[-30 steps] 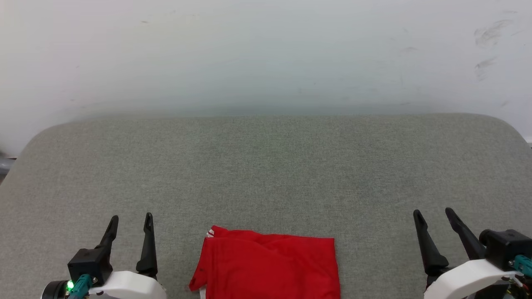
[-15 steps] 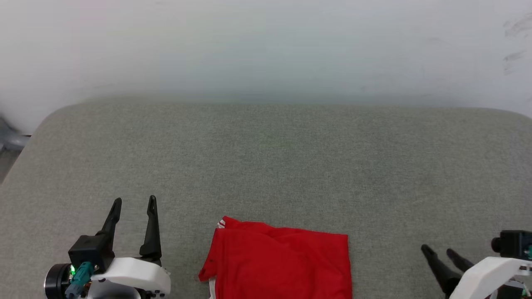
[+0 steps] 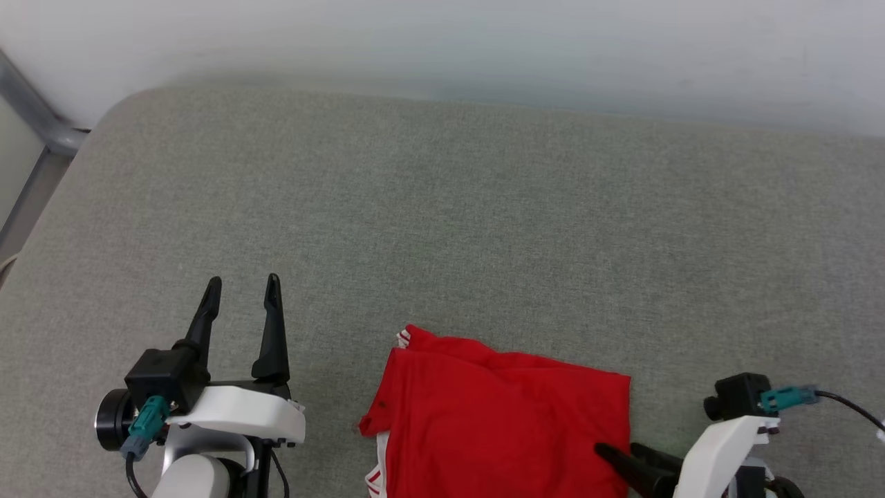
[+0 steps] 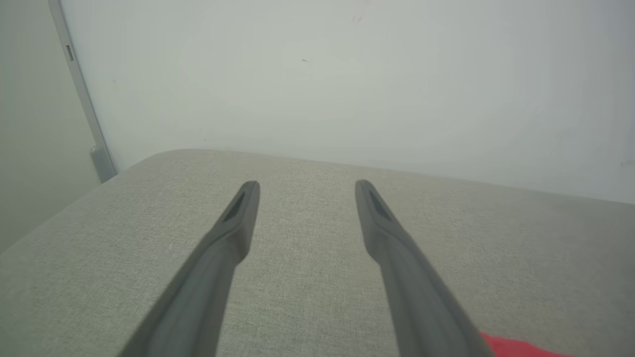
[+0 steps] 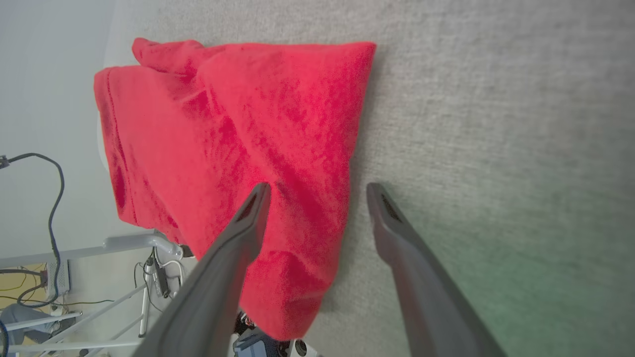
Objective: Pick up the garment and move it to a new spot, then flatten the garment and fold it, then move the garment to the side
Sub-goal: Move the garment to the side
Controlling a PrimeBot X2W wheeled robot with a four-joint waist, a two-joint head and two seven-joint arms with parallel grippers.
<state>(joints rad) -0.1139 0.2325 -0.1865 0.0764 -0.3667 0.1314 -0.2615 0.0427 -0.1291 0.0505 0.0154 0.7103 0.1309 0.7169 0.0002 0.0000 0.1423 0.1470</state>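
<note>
The red jersey-style T-shirt (image 3: 505, 422), bunched into a rough rectangle with striped white trim peeking out on its left side, lies at the near edge of the grey fabric-covered surface (image 3: 442, 207). We judge it light, soft and limp, likely to sag and fall open when lifted. Its right-hand edge, where the layers stack, looks the best place to pinch. Our right gripper (image 3: 619, 453) hangs at that edge, fingers spread wide, one over the cloth and one over bare surface, holding nothing. Our left gripper (image 3: 243, 283) hovers well apart to the left, equally wide and empty. A pale wall (image 3: 484, 41) stands behind.
</note>
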